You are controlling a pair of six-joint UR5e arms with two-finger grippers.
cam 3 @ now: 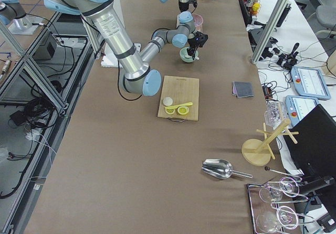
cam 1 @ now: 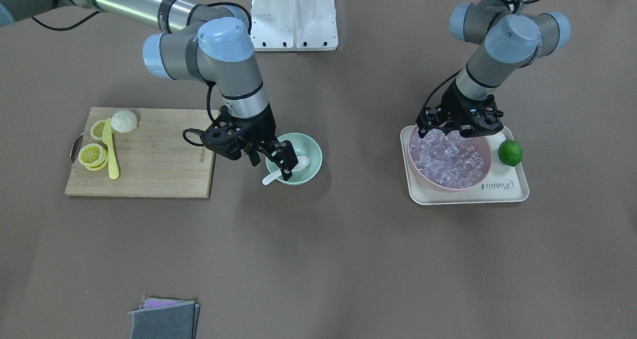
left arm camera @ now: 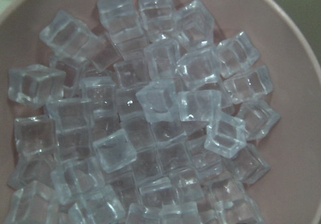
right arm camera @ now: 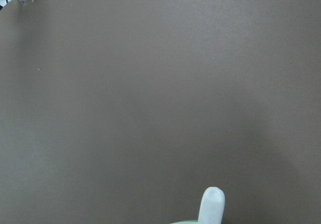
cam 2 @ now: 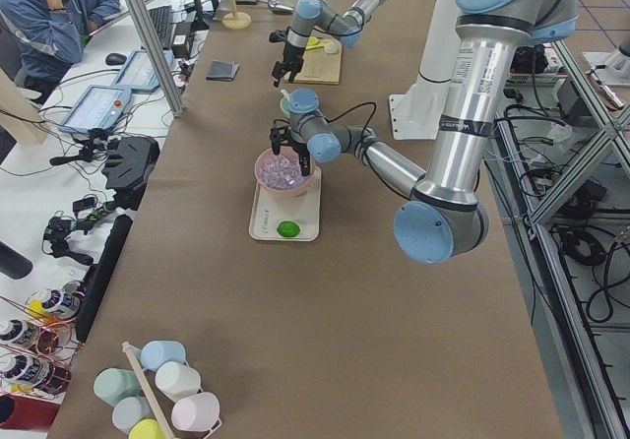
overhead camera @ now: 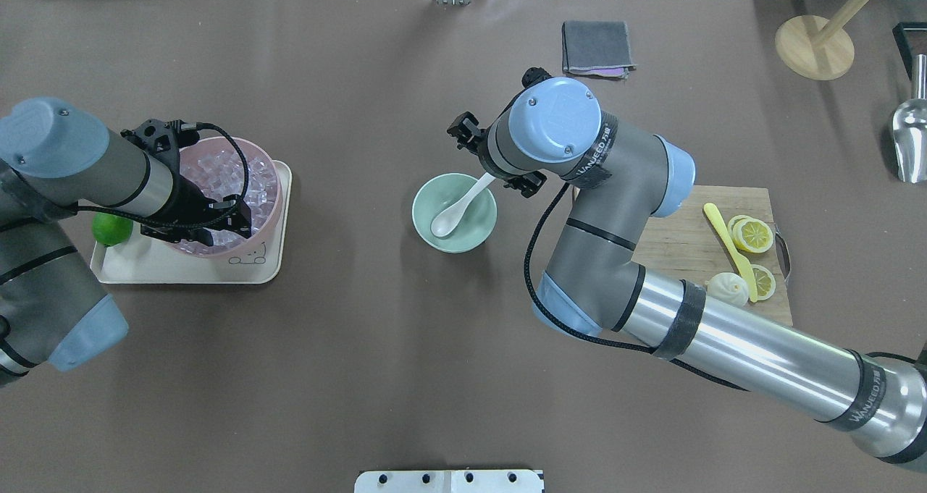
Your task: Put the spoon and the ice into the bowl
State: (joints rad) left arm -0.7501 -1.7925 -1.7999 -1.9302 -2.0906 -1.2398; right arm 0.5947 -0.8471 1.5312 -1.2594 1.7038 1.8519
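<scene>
The mint-green bowl stands at mid table. The white spoon lies in it, scoop inside, handle resting over the rim; it also shows in the overhead view. My right gripper hangs low over the handle side of the bowl, its fingers spread apart, one crossing in front of the handle. The right wrist view shows the handle tip and a sliver of the bowl's rim. The ice fills the pink bowl. My left gripper reaches into that bowl's back; its fingers are apart, and I cannot tell whether they are closing.
The pink bowl sits on a cream tray beside a green lime. A wooden board with lemon slices, a yellow knife and a bun lies close beside the mint bowl. A grey cloth lies at the operators' edge.
</scene>
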